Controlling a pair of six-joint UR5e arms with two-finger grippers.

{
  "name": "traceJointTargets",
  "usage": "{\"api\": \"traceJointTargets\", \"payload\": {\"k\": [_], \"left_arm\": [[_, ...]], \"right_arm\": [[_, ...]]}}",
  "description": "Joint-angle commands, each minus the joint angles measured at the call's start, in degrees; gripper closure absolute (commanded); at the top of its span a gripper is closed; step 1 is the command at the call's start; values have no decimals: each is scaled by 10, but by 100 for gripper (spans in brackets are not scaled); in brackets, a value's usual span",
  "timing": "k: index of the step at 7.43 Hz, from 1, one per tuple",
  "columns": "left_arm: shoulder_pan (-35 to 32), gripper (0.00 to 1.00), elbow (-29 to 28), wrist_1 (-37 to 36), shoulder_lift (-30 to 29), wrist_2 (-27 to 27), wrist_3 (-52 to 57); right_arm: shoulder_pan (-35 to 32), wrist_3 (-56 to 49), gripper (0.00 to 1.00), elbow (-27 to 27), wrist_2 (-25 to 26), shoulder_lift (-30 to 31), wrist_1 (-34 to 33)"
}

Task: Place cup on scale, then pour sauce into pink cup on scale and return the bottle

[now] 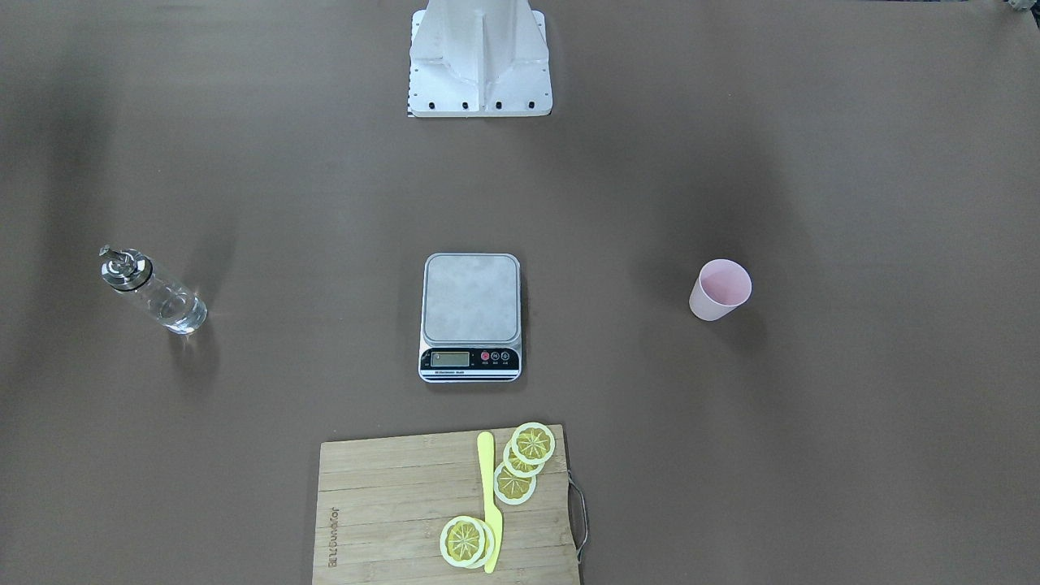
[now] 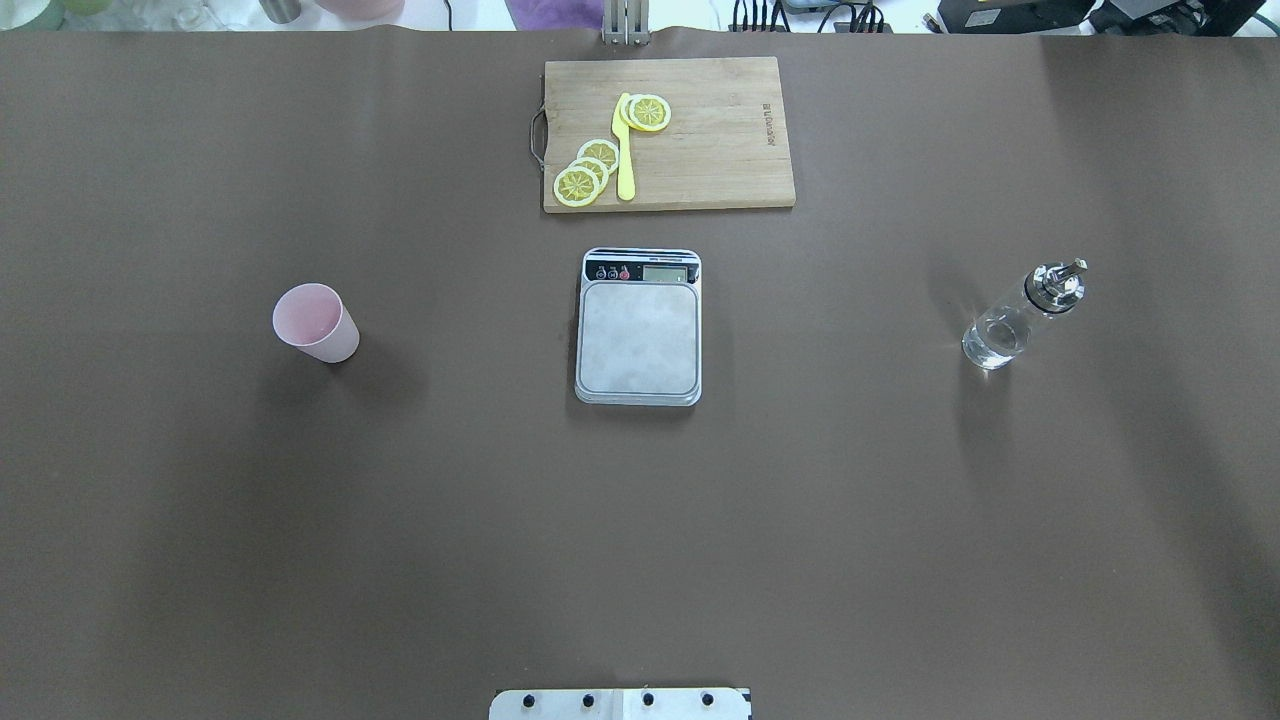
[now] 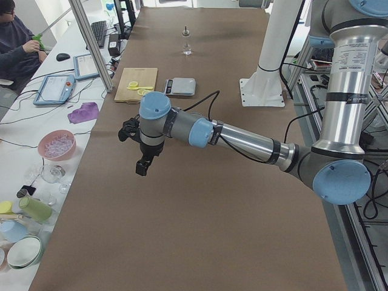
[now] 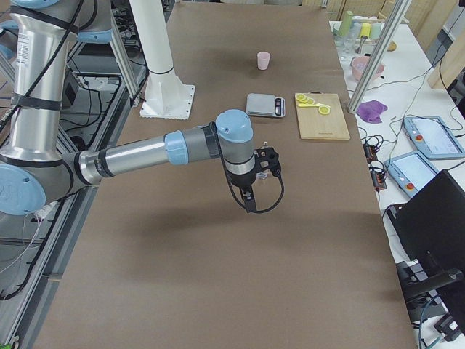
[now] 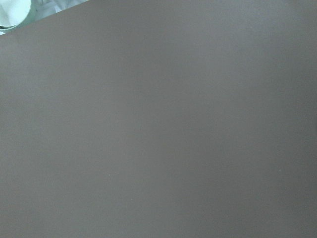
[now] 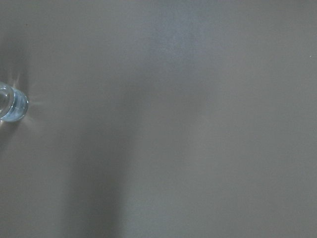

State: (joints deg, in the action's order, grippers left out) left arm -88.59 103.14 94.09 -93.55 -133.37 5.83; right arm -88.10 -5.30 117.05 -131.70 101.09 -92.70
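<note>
The pale pink cup (image 2: 315, 322) stands upright on the brown table, left of the scale (image 2: 638, 335); it also shows in the front view (image 1: 719, 290). The scale's steel platform is bare. The clear glass bottle (image 2: 1020, 318) with silver pourer stands right of the scale, and its base shows at the right wrist view's left edge (image 6: 10, 102). The sauce in it is barely visible. My left gripper (image 3: 143, 165) and right gripper (image 4: 250, 201) hang above bare table, far from these things. They show only in the side views, so I cannot tell whether they are open or shut.
A wooden cutting board (image 2: 720, 130) with lemon slices (image 2: 585, 172) and a yellow knife (image 2: 624, 150) lies beyond the scale. The robot's white base (image 1: 479, 61) stands at the near edge. Bowls and cups (image 3: 56, 144) crowd a side bench, where an operator (image 3: 15, 42) sits.
</note>
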Motion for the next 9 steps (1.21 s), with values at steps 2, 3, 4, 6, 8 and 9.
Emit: {"api": "traceJointTargets", "payload": {"k": [2,3,4,6,8,9], "left_arm": [[0,2,2,39,6,0,-10],[2,2,1,55,5,0,-16],[3,2,6,56,0,-1,-17],[27,2,6,63,6,-9,-116],[102,2,5,134,6,-15,-277],[152,2,2,194,6,-10,-379]], "right_arm": [[0,4,0,3,-3,2,2],[2,5,0,2,-4,3,1],[3,5,0,3,-13,3,1],[5,18,0,3,-25,11,1],[23,82,0,4,-25,18,25],[36,125,2,3,-25,31,60]]}}
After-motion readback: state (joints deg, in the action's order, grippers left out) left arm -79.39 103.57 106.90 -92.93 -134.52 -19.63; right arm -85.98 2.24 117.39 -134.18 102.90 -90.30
